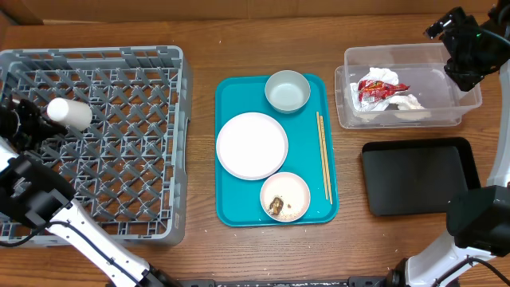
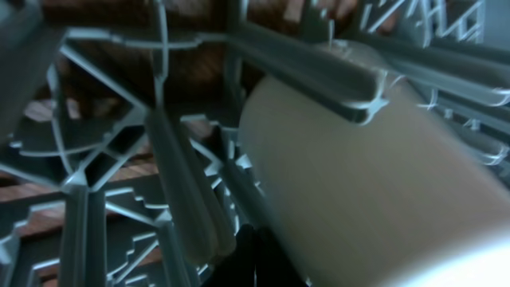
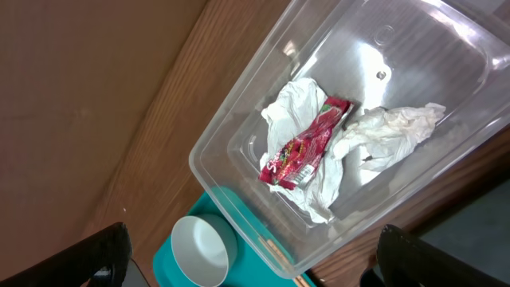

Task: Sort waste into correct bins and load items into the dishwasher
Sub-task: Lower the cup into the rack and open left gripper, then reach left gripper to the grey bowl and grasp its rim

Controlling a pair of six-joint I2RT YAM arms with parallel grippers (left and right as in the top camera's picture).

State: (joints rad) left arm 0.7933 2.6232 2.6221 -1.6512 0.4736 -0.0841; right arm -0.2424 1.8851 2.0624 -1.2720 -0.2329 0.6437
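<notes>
The small white cup [image 1: 69, 112] lies on its side over the left part of the grey dishwasher rack [image 1: 127, 199]. My left gripper [image 1: 36, 119] is shut at its near end; in the left wrist view the dark fingertips [image 2: 255, 255] press together against the cup [image 2: 374, 191]. My right gripper [image 3: 255, 263] hangs open and holds nothing above the clear bin [image 1: 470, 102]. In that bin lie the red wrapper [image 3: 307, 143] and white tissue [image 3: 390, 131]. The plate [image 1: 252, 145], an empty bowl [image 1: 287, 91], a bowl [image 1: 293, 190] holding a brown lump [image 1: 276, 206], and chopsticks [image 1: 323, 155] remain on the teal tray [image 1: 231, 96].
The shallow black tray [image 1: 418, 177] sits in front of the clear bin at the right. The rack's lattice bars [image 2: 183, 183] crowd closely around my left gripper. Bare wooden table runs between the rack and the teal tray.
</notes>
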